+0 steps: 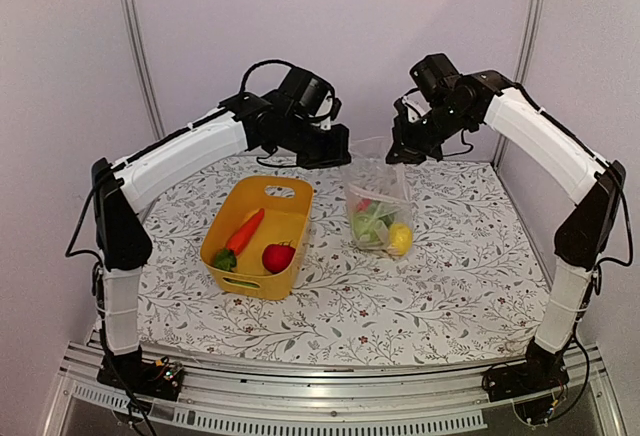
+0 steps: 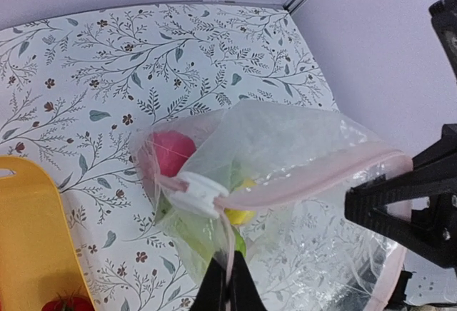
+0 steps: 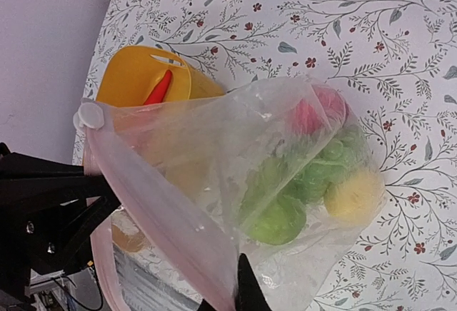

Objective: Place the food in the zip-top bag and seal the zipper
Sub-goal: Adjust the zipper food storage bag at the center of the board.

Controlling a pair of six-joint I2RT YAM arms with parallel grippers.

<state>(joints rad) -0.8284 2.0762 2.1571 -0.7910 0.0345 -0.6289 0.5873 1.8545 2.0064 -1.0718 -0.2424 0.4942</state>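
Left claw [image 2: 228, 287] was clenched on a fold of the clear, crinkly plastic zip-top bag [image 1: 378, 196], its two black fingertips pressed together with the thin film caught between them. Seen from overhead, it held the bag at the bag's 10 o'clock corner. The right claw [image 3: 239, 293] was clenched too, pinching the pale pink zipper [image 2: 307, 179] at the bag's 1 o'clock corner. The bag hung upright between the two claws, above the flower-patterned table [image 1: 450, 286] at about 1 o'clock of the table's middle. Whether the bag's lower end touched the table could not be told. A small white round slider [image 2: 196, 193] sat on the zipper at the end nearer the left claw. Beyond it a second pink edge curved away beneath the right claw. Through the film showed a red round piece [image 3: 314, 111] uppermost and a cluster of green pieces [image 3: 285, 197] below it. A yellow round piece [image 3: 353, 193] lay at the bottom corner. At 8 o'clock of the bag and apart from it stood a yellow plastic basket [image 1: 262, 188] with a handle slot. In the basket lay an orange carrot [image 1: 246, 230], its green top pointing toward 7 o'clock. A glossy red fruit [image 1: 278, 256] sat just beside the carrot at its 4 o'clock.
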